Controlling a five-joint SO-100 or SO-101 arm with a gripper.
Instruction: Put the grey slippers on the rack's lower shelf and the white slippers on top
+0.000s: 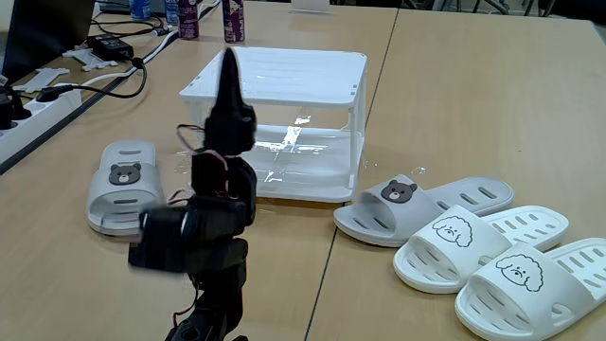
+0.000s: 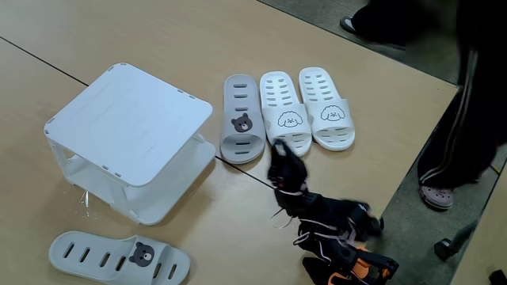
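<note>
The white two-tier rack (image 1: 284, 76) (image 2: 127, 127) stands mid-table, and both its top (image 2: 135, 119) and its lower shelf (image 1: 303, 166) are bare. One grey slipper (image 1: 121, 185) (image 2: 119, 257) lies alone on one side of the rack. The other grey slipper (image 1: 417, 201) (image 2: 242, 119) lies on the opposite side, next to the two white slippers (image 1: 478, 242) (image 2: 285, 111) that sit side by side. My black arm is folded near the table's front. Its gripper (image 1: 228, 62) (image 2: 276, 152) points up, shut and holding nothing, close to the white slippers' toe ends in a fixed view.
A power strip (image 1: 43, 109), cables and bottles (image 1: 232, 19) sit at the back left of the table. A person's legs and shoe (image 2: 437, 194) stand beside the table edge. A seam (image 1: 374, 85) runs between the two tabletops.
</note>
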